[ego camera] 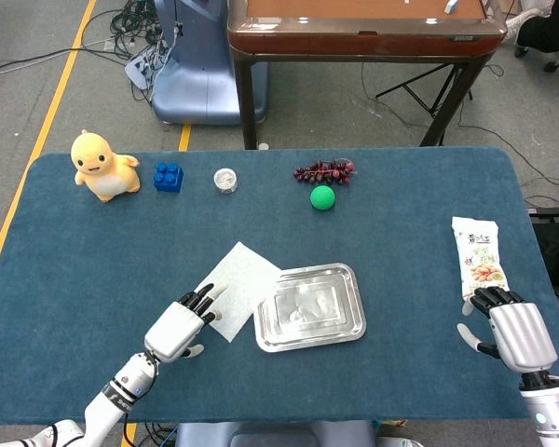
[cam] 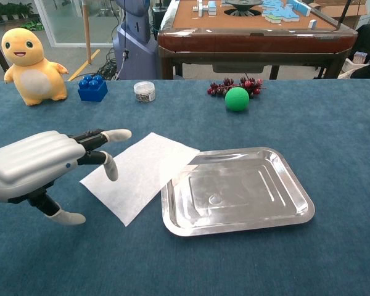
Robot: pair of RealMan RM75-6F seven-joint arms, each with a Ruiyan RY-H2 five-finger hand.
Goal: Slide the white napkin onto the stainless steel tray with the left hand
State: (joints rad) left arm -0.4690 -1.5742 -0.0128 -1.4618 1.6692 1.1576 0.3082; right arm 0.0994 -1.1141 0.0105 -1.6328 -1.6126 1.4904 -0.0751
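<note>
The white napkin [ego camera: 238, 284] [cam: 142, 172] lies flat on the blue cloth, its right corner overlapping the left rim of the stainless steel tray [ego camera: 310, 306] [cam: 236, 190]. My left hand [ego camera: 180, 327] [cam: 40, 166] is open, fingers stretched out, its fingertips [cam: 118, 135] over the napkin's left edge; contact cannot be told. My right hand [ego camera: 509, 333] rests open at the table's right front, just below a snack packet [ego camera: 477, 263], holding nothing.
Along the far side stand a yellow plush toy [ego camera: 100, 165], a blue brick [ego camera: 168, 176], a small jar [ego camera: 225, 180], a grape bunch [ego camera: 324, 170] and a green ball [ego camera: 322, 196]. A brown table [ego camera: 363, 28] stands beyond the cloth.
</note>
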